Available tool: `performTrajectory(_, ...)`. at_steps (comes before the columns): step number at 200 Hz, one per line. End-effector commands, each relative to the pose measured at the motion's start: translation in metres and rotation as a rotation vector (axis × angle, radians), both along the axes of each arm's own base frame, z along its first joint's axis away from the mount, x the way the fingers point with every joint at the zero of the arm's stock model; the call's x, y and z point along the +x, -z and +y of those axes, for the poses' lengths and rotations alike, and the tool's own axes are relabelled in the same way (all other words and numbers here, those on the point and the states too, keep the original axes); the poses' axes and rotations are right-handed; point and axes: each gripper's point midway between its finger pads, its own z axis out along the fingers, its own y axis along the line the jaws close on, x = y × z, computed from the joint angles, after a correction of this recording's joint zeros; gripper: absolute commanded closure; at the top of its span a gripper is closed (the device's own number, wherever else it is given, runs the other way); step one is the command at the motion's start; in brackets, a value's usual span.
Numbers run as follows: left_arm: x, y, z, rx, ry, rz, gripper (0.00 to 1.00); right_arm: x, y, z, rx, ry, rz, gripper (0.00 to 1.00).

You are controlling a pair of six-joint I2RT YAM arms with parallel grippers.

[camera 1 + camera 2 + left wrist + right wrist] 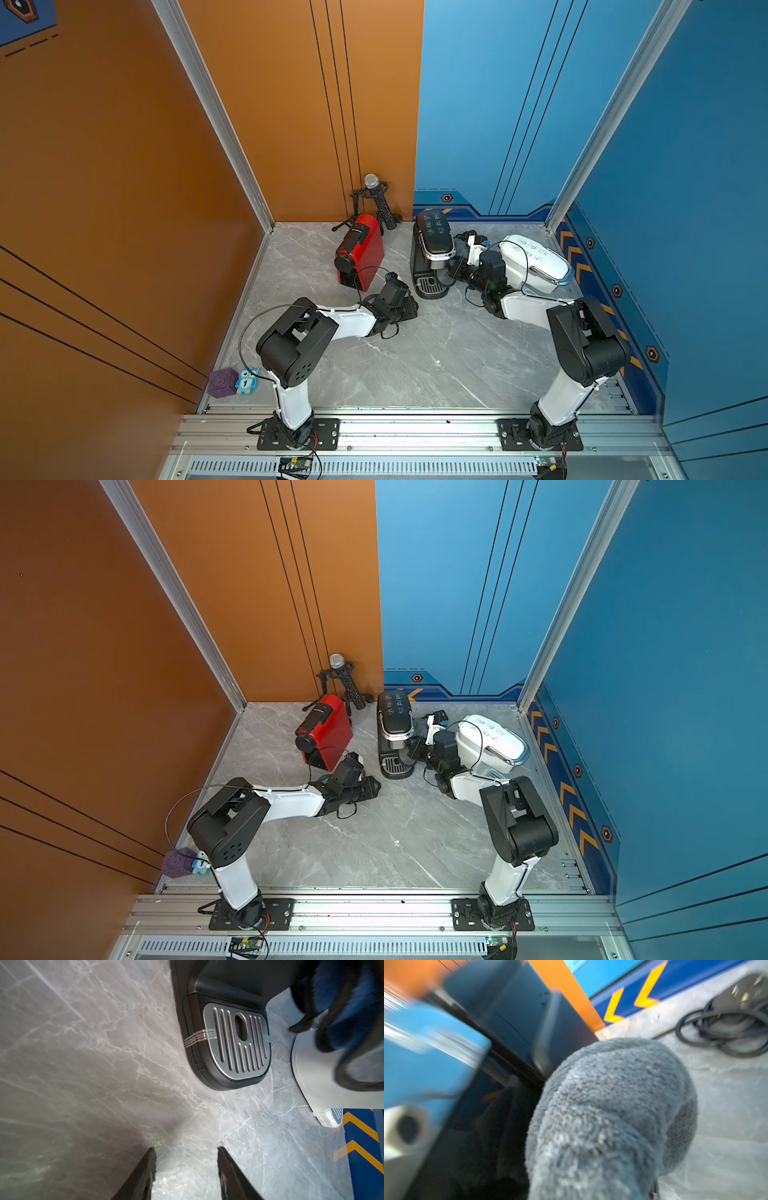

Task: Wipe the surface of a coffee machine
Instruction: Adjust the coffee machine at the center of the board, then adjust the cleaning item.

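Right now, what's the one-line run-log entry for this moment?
phase: wipe | right tool: shut on grey cloth, against side of black coffee machine | left tool: open, empty, over table

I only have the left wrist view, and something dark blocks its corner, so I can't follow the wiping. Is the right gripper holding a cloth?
Observer: Yes, the right gripper is shut on a grey fluffy cloth.
Operator: Where is it wiping?
Observer: In both top views the cloth sits against the side of the black coffee machine that faces the white coffee machine.
Operator: Anything lying behind it?
Observer: A coiled black power cord lies beyond the cloth in the right wrist view.
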Motion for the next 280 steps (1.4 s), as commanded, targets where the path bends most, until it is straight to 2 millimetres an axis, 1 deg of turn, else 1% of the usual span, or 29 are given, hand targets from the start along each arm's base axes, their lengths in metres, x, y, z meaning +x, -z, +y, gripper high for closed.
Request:
performTrajectory(1, 0.001, -0.003, -0.006, -0.001, 0.013, -0.006, 0.51, 0.001, -0.079, -0.003, 0.035, 0.001, -0.171, 1.00)
performTrajectory(24, 0.001, -0.009, -0.005, -0.008, 0.015, -0.016, 0.51, -0.012, -0.113, -0.012, 0.016, 0.020, -0.235, 1.00)
performTrajectory(59, 0.002, -0.022, -0.006, -0.030, 0.032, -0.034, 0.51, -0.035, -0.150, -0.027, -0.033, 0.045, -0.304, 1.00)
performTrajectory(80, 0.004, -0.038, -0.007, -0.053, 0.062, -0.065, 0.50, -0.048, -0.164, -0.031, -0.062, 0.034, -0.325, 1.00)
performTrajectory(94, 0.010, -0.054, -0.003, -0.095, 0.073, -0.078, 0.50, -0.054, -0.167, -0.029, -0.080, 0.000, -0.318, 1.00)
performTrajectory(106, 0.013, -0.075, -0.002, -0.136, 0.096, -0.110, 0.50, -0.059, -0.164, -0.025, -0.085, -0.048, -0.309, 1.00)
performTrajectory(117, 0.014, -0.098, -0.003, -0.181, 0.136, -0.141, 0.49, -0.067, -0.162, -0.016, -0.079, -0.115, -0.303, 1.00)
performTrajectory(132, 0.010, -0.132, -0.006, -0.244, 0.201, -0.192, 0.47, -0.078, -0.160, -0.005, -0.073, -0.203, -0.300, 1.00)
performTrajectory(145, 0.001, -0.160, -0.010, -0.296, 0.269, -0.235, 0.46, -0.087, -0.154, 0.003, -0.079, -0.271, -0.293, 1.00)
performTrajectory(164, -0.014, -0.197, -0.012, -0.356, 0.355, -0.296, 0.43, -0.099, -0.145, 0.011, -0.115, -0.348, -0.273, 1.00)
performTrajectory(180, -0.026, -0.221, -0.014, -0.400, 0.402, -0.327, 0.33, -0.110, -0.138, 0.017, -0.147, -0.401, -0.265, 1.00)
performTrajectory(191, -0.032, -0.232, -0.015, -0.431, 0.422, -0.329, 0.28, -0.117, -0.135, 0.022, -0.165, -0.432, -0.262, 1.00)
performTrajectory(198, -0.036, -0.238, -0.018, -0.453, 0.439, -0.324, 0.27, -0.121, -0.132, 0.025, -0.179, -0.449, -0.259, 1.00)
performTrajectory(206, -0.040, -0.238, -0.021, -0.477, 0.453, -0.291, 0.27, -0.124, -0.129, 0.028, -0.196, -0.465, -0.256, 1.00)
performTrajectory(208, -0.040, -0.248, -0.023, -0.492, 0.462, -0.304, 0.27, -0.125, -0.129, 0.028, -0.200, -0.466, -0.257, 1.00)
performTrajectory(210, -0.040, -0.252, -0.024, -0.502, 0.465, -0.303, 0.27, -0.126, -0.128, 0.029, -0.203, -0.473, -0.256, 1.00)
performTrajectory(227, -0.045, -0.266, -0.033, -0.569, 0.488, -0.280, 0.25, -0.133, -0.125, 0.037, -0.235, -0.506, -0.263, 1.00)
performTrajectory(241, -0.047, -0.275, -0.038, -0.601, 0.486, -0.262, 0.19, -0.137, -0.122, 0.043, -0.269, -0.523, -0.270, 1.00)
performTrajectory(250, -0.047, -0.282, -0.040, -0.624, 0.479, -0.255, 0.17, -0.138, -0.119, 0.046, -0.299, -0.527, -0.273, 1.00)
performTrajectory(259, -0.046, -0.287, -0.041, -0.647, 0.471, -0.243, 0.15, -0.139, -0.115, 0.047, -0.343, -0.518, -0.275, 1.00)
performTrajectory(261, -0.046, -0.288, -0.042, -0.651, 0.468, -0.243, 0.11, -0.139, -0.115, 0.048, -0.352, -0.516, -0.276, 1.00)
performTrajectory(264, -0.045, -0.289, -0.042, -0.657, 0.460, -0.239, 0.09, -0.139, -0.113, 0.048, -0.366, -0.515, -0.276, 1.00)
performTrajectory(280, -0.038, -0.287, -0.043, -0.679, 0.411, -0.195, 0.09, -0.142, -0.113, 0.052, -0.395, -0.519, -0.290, 1.00)
